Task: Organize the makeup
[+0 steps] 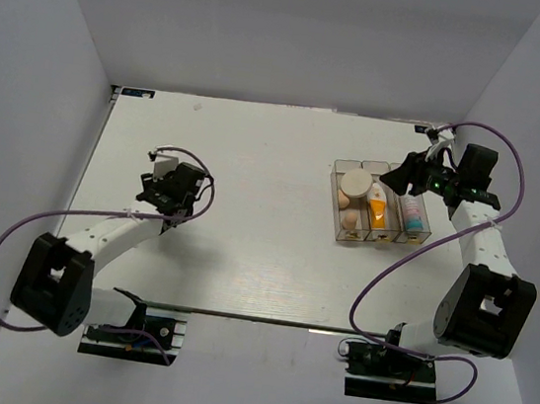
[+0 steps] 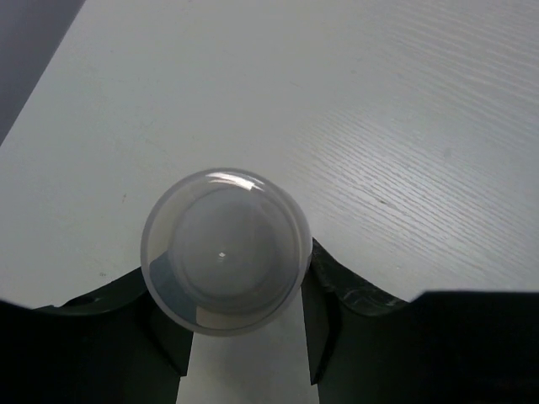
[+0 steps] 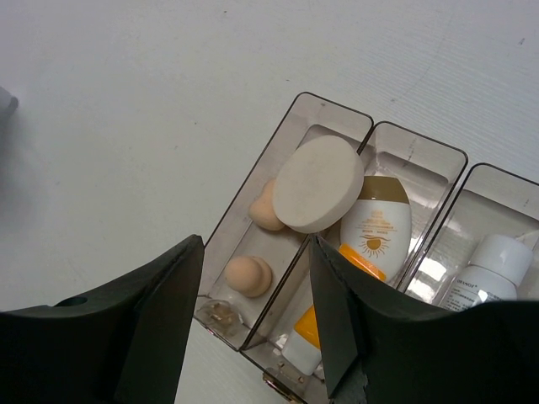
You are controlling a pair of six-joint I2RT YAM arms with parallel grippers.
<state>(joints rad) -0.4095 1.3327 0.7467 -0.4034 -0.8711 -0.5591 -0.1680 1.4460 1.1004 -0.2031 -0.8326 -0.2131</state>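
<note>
My left gripper (image 2: 240,282) sits at the table's left, its fingers pressed against both sides of a round white piece (image 2: 226,251) of the makeup, seen as a white spot (image 1: 165,162) from above. Over at the right stands the clear three-compartment box (image 1: 335,196), and my right gripper (image 3: 253,324) hovers open above it with nothing between its fingers. The box's left compartment holds two beige sponges (image 3: 248,275) and a round cream compact (image 3: 318,183). An orange tube (image 3: 375,231) fills the middle compartment, and a white-pink-blue tube (image 1: 413,215) the right one.
White walls close in the table on the left, back and right. A purple cable (image 1: 391,268) loops over the table beside the right arm. Another purple cable (image 1: 23,224) runs by the left arm.
</note>
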